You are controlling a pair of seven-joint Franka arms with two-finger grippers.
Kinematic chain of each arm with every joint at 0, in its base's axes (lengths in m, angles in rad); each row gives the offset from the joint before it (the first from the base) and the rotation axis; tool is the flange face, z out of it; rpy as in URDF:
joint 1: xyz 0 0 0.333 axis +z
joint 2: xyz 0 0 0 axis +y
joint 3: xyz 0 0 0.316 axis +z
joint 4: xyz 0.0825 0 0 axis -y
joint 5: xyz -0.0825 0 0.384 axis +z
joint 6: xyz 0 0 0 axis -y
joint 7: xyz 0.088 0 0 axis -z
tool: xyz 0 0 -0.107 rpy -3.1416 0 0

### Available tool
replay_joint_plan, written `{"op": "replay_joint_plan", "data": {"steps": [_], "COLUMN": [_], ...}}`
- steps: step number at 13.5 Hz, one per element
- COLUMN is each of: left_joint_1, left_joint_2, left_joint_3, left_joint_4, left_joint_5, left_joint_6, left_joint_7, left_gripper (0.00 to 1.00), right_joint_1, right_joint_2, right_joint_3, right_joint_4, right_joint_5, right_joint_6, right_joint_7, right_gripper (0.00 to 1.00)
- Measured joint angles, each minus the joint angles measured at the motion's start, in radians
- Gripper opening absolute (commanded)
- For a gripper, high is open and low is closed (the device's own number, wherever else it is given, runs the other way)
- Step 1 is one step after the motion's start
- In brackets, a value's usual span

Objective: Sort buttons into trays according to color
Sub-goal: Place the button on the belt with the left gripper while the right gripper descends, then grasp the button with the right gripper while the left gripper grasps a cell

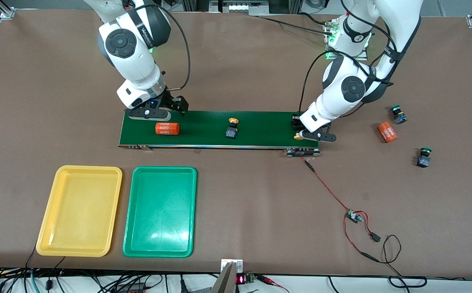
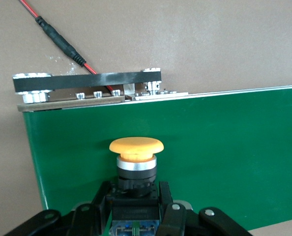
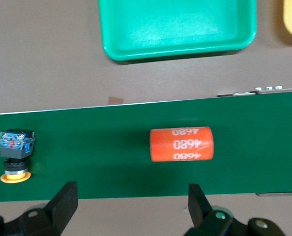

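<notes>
Going across the front view from the right arm's end, we first see the yellow tray (image 1: 79,211) and the green tray (image 1: 160,211), side by side, both with no button in them and nearer to the front camera than the conveyor belt (image 1: 203,129). The right gripper (image 1: 156,112) hovers high over the belt's end, its fingers (image 3: 65,202) wide apart and holding nothing; directly under it lies an orange 4680 cylinder (image 1: 167,128), its long axis along the belt. The relation that matters for us is this: 1 yellow button (image 1: 232,129) lies on the belt's middle, clearly toward the left arm's end from the right gripper, on its side with the long axis across the belt, so we judge neither arm is clearly the nearer one for it. At the other end of the belt the left gripper (image 1: 310,135) is clamped on the dark body of a second yellow button (image 2: 136,164), low over the belt; its cap points away from the wrist. 2 green buttons (image 1: 398,114) (image 1: 424,157) and another orange cylinder (image 1: 387,132) lie on the table (image 1: 260,73) past that end. The held button's lower body is cut off in the left wrist view, and we cannot tell if it touches the belt.
</notes>
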Motion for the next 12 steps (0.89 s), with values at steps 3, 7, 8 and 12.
{"op": "replay_joint_plan", "data": {"steps": [3,7,8,12], "left_joint_1": [0.0,0.061,0.103,0.318], "left_joint_2": [0.012,0.0,-0.01,-0.027], "left_joint_3": [0.0,0.014,0.021,0.036], "left_joint_4": [0.0,0.027,0.035,0.053], "left_joint_5": [0.0,0.0,0.0,0.0], "left_joint_6": [0.0,0.003,0.001,-0.064], "left_joint_7": [0.002,0.062,0.089,0.214], "left_gripper": [1.0,1.0,1.0,1.0], "right_joint_1": [0.038,0.056,0.062,0.081], "right_joint_2": [0.05,0.107,0.122,0.173], "right_joint_3": [0.001,0.001,0.001,0.001], "right_joint_4": [0.03,0.063,0.069,0.097], "right_joint_5": [0.0,-0.043,-0.06,-0.115], "right_joint_6": [0.008,0.009,0.009,0.009], "right_joint_7": [0.001,0.013,0.022,0.072], "right_gripper": [1.0,1.0,1.0,1.0]}}
